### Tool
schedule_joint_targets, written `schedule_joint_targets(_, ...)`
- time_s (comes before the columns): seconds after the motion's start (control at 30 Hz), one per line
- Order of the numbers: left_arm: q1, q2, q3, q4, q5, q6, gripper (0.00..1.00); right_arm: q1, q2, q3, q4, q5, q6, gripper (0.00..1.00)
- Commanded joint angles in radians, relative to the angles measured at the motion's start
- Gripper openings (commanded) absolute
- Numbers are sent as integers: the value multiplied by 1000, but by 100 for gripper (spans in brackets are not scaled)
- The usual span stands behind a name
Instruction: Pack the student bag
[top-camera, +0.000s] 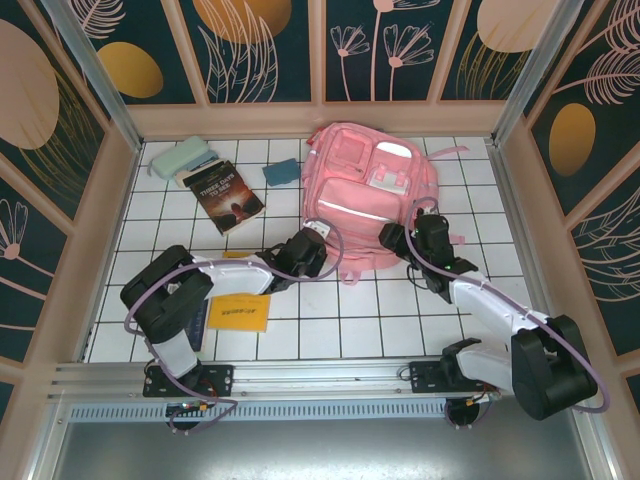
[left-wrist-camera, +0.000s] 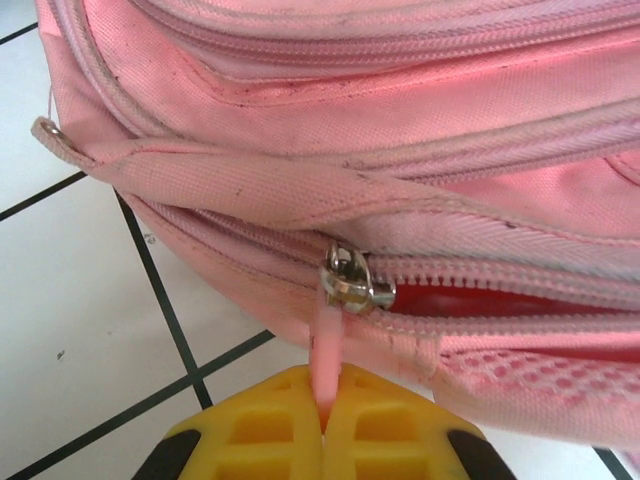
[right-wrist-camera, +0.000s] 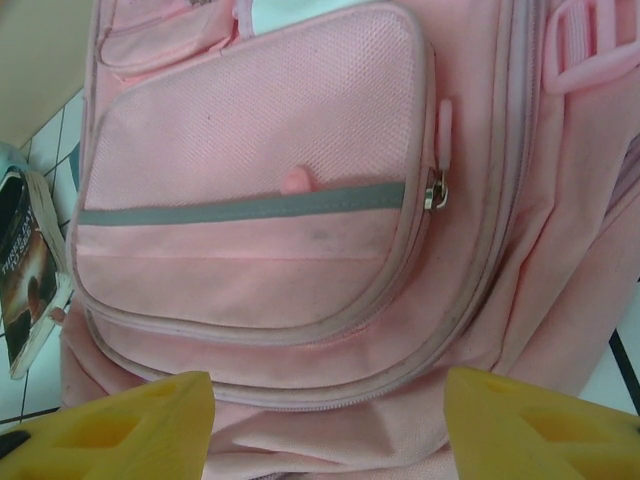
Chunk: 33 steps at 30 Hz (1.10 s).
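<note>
White tiled table (top-camera: 380, 320) holds the pink bag (top-camera: 370, 200) at its middle, just beyond both arms; left gripper (left-wrist-camera: 325, 425) is pinched shut on its near-edge zip pull (left-wrist-camera: 327, 350), the zip (left-wrist-camera: 500, 272) running off right, while right gripper (right-wrist-camera: 330, 420) hangs open above the bag.

Pink student bag (top-camera: 365, 200), grey stripe (right-wrist-camera: 240, 208), white black-gridded table (top-camera: 400, 310).
</note>
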Motion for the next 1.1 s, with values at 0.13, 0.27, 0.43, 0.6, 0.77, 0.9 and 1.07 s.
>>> schedule_joint_targets(0.13,-16,-97,-8,-37,58,-27,0,17,45,-52,-2,62,99,63)
schedule_joint_targets(0.27,-20,-114,-9,-44,83,-34,0,20,72,-89,32,52,140,63)
schedule_joint_targets(0.43,-33,-107,-8,-44,97,-35,0,18,116,-98,124,49,152,62)
schedule_joint_targets(0.6,-42,-109,-9,-40,110,-44,0,6,196,-44,163,5,143,36)
schedule_joint_targets(0.77,-41,-129,-29,-49,88,-49,0,-41,206,-16,113,41,109,0)
schedule_joint_targets(0.9,-31,-129,-48,-81,40,-47,0,-138,154,-23,72,86,59,0)
schedule_joint_targets(1.07,8,-131,-65,-97,4,-69,0,-259,120,-21,43,76,-5,0)
